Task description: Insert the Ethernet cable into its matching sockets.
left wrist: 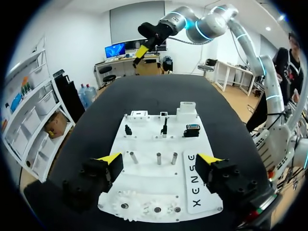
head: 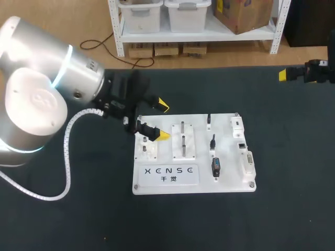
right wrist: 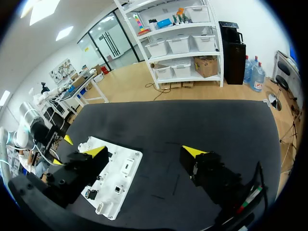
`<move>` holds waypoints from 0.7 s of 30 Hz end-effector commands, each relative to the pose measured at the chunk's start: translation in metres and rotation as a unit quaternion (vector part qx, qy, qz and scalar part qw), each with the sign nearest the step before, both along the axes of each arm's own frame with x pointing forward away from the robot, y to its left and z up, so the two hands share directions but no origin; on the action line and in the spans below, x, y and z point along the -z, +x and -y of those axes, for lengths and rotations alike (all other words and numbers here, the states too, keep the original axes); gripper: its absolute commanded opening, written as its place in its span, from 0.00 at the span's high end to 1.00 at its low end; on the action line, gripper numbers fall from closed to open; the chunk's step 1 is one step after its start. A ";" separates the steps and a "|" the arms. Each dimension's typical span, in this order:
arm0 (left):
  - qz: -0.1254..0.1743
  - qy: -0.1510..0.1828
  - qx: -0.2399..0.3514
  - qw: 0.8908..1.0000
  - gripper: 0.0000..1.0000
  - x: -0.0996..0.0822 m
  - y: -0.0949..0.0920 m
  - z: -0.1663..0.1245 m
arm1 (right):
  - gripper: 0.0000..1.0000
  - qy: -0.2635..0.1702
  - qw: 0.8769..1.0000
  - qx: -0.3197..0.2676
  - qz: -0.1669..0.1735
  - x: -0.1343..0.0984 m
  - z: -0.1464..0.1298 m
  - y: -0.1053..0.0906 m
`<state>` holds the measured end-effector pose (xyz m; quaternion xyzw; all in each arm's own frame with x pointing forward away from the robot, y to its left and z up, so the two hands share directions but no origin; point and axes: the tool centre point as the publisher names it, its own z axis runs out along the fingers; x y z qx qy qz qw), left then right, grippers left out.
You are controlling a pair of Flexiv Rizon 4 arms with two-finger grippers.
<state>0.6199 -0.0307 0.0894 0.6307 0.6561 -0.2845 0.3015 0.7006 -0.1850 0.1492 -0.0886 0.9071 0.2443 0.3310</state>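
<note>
The left pincer (head: 163, 121) hangs wide open over the left part of the white board (head: 230, 182) and holds nothing. The board lies on the dark surface (head: 78, 219). Small black plugs (head: 215, 166) sit on its right half, beside the white sockets (head: 247, 164). I cannot tell which plug is the Ethernet cable. The right pincer (right wrist: 144, 151) is far off to the right, open and empty.

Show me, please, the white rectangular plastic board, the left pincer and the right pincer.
white rectangular plastic board (head: 229, 159): head view, bare surface towards its right side.
left pincer (head: 163, 121): head view, midway between its yellow tips.
right pincer (right wrist: 143, 150): right wrist view, midway between its yellow tips.
</note>
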 end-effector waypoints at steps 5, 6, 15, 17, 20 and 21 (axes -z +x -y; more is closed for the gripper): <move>-0.007 0.006 -0.007 1.000 0.00 0.001 0.000 0.001 | 0.00 -0.001 1.000 0.001 0.000 -0.001 0.000 -0.001; -0.007 0.006 -0.007 1.000 0.00 0.001 0.000 0.001 | 0.00 -0.001 1.000 0.001 0.000 -0.001 0.000 -0.001; -0.007 0.006 -0.007 1.000 0.00 0.001 0.000 0.001 | 0.00 -0.016 1.000 -0.008 0.003 -0.003 -0.004 0.004; -0.007 0.006 -0.007 1.000 0.00 0.001 0.000 0.001 | 0.00 -0.034 0.999 -0.017 0.000 -0.004 -0.014 0.006; -0.007 0.006 -0.007 1.000 0.00 0.001 0.000 0.001 | 0.00 -0.045 0.998 -0.035 -0.009 -0.003 -0.030 0.007; -0.007 0.006 -0.007 1.000 0.00 0.001 0.000 0.001 | 0.00 -0.048 0.998 -0.034 -0.011 -0.003 -0.035 0.007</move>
